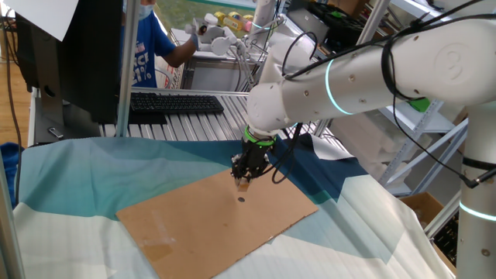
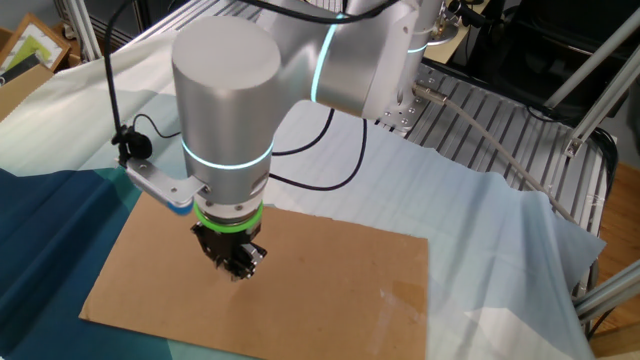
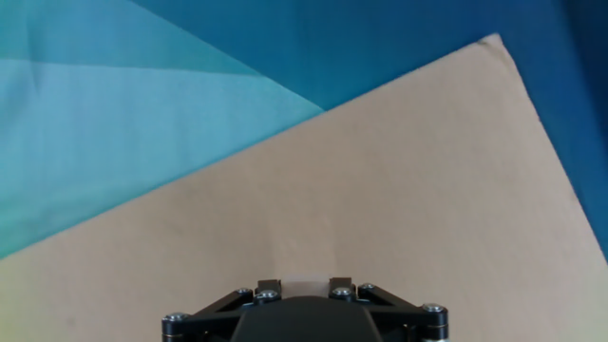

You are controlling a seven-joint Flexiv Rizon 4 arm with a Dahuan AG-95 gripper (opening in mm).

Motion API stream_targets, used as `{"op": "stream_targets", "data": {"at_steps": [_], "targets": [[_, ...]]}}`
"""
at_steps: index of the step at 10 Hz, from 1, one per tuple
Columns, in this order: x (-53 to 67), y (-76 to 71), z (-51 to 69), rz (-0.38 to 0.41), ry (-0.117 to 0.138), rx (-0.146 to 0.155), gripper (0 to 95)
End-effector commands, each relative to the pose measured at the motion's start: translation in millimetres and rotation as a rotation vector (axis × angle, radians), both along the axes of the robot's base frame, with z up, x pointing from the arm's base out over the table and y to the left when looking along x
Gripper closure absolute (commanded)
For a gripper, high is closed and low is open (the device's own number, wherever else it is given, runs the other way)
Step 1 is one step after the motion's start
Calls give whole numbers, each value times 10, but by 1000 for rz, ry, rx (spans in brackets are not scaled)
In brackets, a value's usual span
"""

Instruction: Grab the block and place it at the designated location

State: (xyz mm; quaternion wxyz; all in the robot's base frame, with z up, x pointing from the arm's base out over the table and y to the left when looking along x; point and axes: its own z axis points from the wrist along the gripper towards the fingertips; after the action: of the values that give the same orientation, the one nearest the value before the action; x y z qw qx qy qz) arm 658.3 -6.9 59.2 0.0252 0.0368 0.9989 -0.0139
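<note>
My gripper is shut on the tiny tan block and holds it just above the brown cardboard sheet. The dark round dot lies on the sheet a little in front of the block. In the other fixed view the gripper hangs over the left part of the sheet; the dot is hidden there. In the hand view the block sits between the two fingertips, over bare cardboard; no dot shows.
Blue and teal cloth covers the table round the sheet. A black keyboard and a metal post stand at the back. A person in blue is behind them. A cable trails from the arm.
</note>
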Motion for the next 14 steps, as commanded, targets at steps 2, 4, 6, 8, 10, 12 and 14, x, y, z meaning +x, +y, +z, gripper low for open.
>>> {"op": "stream_targets", "data": {"at_steps": [2, 4, 6, 8, 10, 12, 14], "targets": [[26, 31, -76, -5, 1, 1, 950], [39, 22, -144, -3, 1, 4, 950], [46, -18, -219, 2, -2, 7, 950], [29, -44, -295, -3, -14, 11, 950], [-31, -47, -351, -9, -17, 9, 950], [-84, -56, -323, -10, -17, 6, 950], [-95, -62, -297, -14, -14, 6, 950]]}}
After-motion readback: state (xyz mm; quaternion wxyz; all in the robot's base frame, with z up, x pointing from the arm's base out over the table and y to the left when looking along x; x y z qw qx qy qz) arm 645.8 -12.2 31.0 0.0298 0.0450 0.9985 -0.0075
